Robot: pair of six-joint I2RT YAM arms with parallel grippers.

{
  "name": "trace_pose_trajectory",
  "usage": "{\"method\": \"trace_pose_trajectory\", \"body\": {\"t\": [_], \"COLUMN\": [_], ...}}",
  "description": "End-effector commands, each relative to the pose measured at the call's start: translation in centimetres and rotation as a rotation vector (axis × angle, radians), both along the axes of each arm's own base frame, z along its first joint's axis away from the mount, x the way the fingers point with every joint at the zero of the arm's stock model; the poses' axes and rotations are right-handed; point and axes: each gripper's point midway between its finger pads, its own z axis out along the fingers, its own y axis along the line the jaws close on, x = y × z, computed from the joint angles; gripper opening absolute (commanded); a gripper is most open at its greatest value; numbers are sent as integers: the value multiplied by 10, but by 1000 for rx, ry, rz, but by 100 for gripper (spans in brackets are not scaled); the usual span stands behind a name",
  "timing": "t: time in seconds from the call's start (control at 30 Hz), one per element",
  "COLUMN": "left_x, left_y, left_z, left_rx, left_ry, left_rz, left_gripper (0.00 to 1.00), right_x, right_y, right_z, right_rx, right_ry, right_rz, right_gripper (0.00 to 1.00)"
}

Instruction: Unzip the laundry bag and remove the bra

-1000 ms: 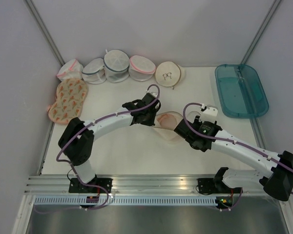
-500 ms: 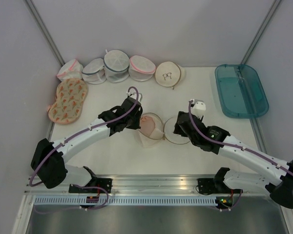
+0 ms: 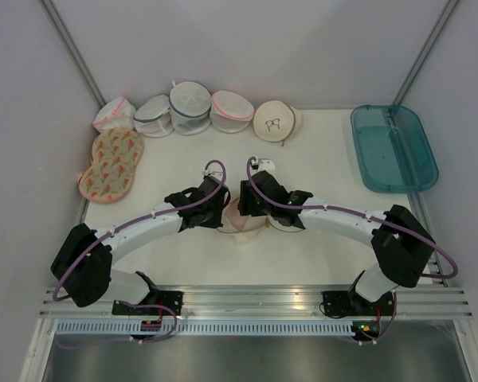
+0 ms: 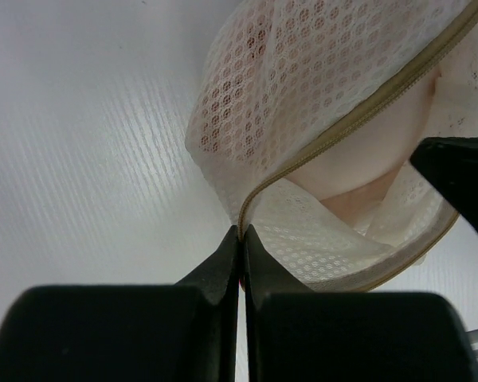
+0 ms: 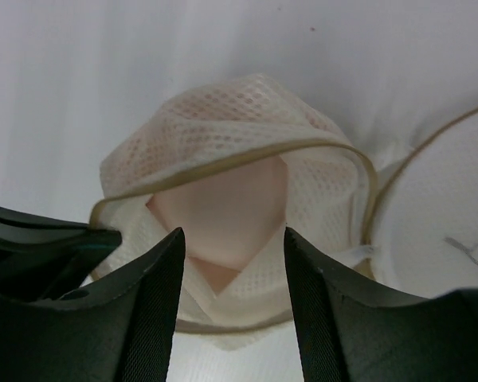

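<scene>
The laundry bag (image 3: 240, 228), a cream mesh clamshell with a tan zip rim, lies open at mid-table. Its flat half (image 5: 454, 231) with grey line marks lies to the right. In the left wrist view my left gripper (image 4: 241, 239) is shut on the bag's zip rim (image 4: 358, 119) at its near edge. The pale peach bra (image 5: 223, 211) shows inside the opening (image 4: 366, 151). My right gripper (image 5: 233, 235) hovers open just above the bag mouth, one finger on either side of the bra, not touching it. In the top view both grippers, left (image 3: 219, 208) and right (image 3: 248, 204), meet over the bag.
Along the back stand white mesh bags (image 3: 191, 107), two with pink trim (image 3: 232, 106), and a second cream dome bag with a bra outline (image 3: 276, 121). A flat orange-patterned bag (image 3: 111, 163) lies at the left. A teal tray (image 3: 393, 147) sits at the right.
The left gripper dragged the bag's edge leftward and the bag came open. The right gripper opened wider and swung left from the bag's right side to over its mouth.
</scene>
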Motion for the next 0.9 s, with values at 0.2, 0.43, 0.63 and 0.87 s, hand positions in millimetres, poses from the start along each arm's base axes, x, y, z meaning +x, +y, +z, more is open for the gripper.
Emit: {"method": "trace_pose_trajectory", "body": {"t": [0.2,0.43,0.63,0.87], "left_x": [6,10,12,10], "left_y": [-5,-1,-2,-2], "left_z": [0,4,11,16], "left_rx": [-47,-61,-85,-100], "left_ry": [-23,-33,-42,-45], "left_rz": [50,79,79,74], "left_gripper": [2,2,2,2], "right_x": [19,19,30,47], "right_y": [46,28,15,-2], "right_z": [-11,-41,-47,-59], "right_rx": [33,-169,-280,-432], "right_ry": [31,24,-37,-82], "right_rz": [72,42,15,-24], "right_gripper": [55,56,57,62]}}
